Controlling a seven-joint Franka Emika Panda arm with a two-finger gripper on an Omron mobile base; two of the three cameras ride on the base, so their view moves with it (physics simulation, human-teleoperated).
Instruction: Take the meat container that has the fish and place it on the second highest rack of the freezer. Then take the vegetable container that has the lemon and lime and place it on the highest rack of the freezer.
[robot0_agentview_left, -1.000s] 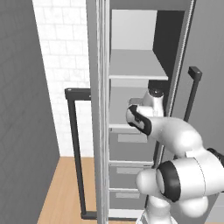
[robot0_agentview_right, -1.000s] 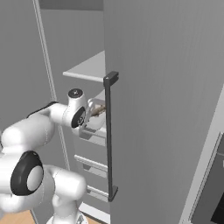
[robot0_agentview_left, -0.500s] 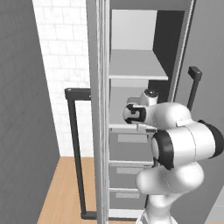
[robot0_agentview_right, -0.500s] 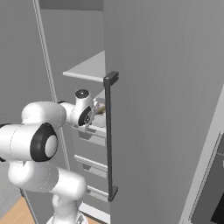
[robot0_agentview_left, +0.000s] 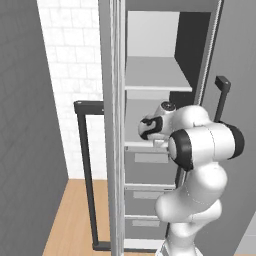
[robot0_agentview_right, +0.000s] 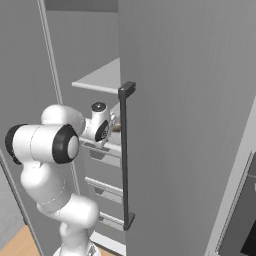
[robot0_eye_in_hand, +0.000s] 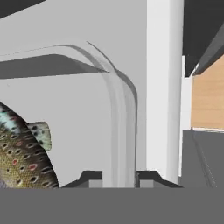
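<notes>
The arm (robot0_agentview_left: 200, 145) has swung its elbow round in front of the freezer (robot0_agentview_right: 190, 125) over the last second, while the hand has stayed at the same height, reaching in at the second rack (robot0_agentview_left: 135, 145). The highest rack (robot0_agentview_left: 155, 75) sits bare above it.

In the hand view, the tool (robot0_eye_in_hand: 120, 178) straddles the pale rim of the container (robot0_eye_in_hand: 119, 105), one tip on each side and very close to it. The tips look a shade apart, but whether they still pinch the rim or have just let go cannot be told from here. The fish (robot0_eye_in_hand: 24, 153) lies inside the container, to the left of the rim, speckled and partly cut off by the frame edge.

The container appears to be in at the second rack's level, so the first half of the task seems all but done. What remains is a clean release and a straight pull back, without dragging the rim along. The lemon and lime container then needs fetching for the highest rack.
</notes>
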